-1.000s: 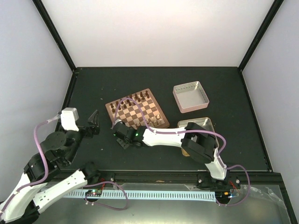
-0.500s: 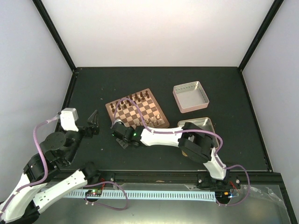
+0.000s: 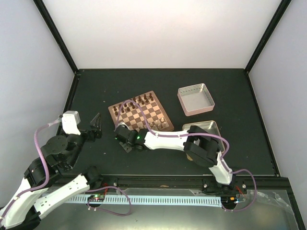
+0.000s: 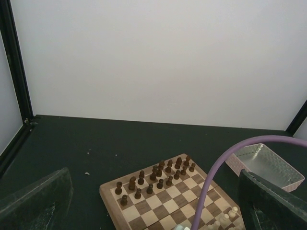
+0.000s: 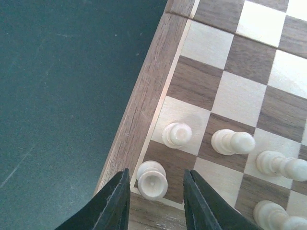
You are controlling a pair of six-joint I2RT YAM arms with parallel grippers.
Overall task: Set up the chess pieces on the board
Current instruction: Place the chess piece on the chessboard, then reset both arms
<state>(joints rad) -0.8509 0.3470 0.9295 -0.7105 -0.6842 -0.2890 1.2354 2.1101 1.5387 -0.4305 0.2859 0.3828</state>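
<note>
One dark table (image 3: 96, 91) carries the board (image 5: 144, 96), whose corner we see beneath our right gripper (image 5: 157, 173). Our left gripper (image 4: 153, 172) gapes wide, empty. The right fingers, slightly parted, flank one pale piece (image 5: 152, 181) without touching; more chess pieces (image 5: 232, 142) stand beyond the right finger.

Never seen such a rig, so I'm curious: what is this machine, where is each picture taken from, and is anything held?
Two robot arms are bolted to a dark table. One picture looks down from above; the other two come from cameras on the wrists. On the table lie a chessboard with dark pieces and pale pieces, a pinkish square tin and a gold tin. The left tool is open and empty. The right tool is open around a pale corner piece, gripping nothing.
</note>
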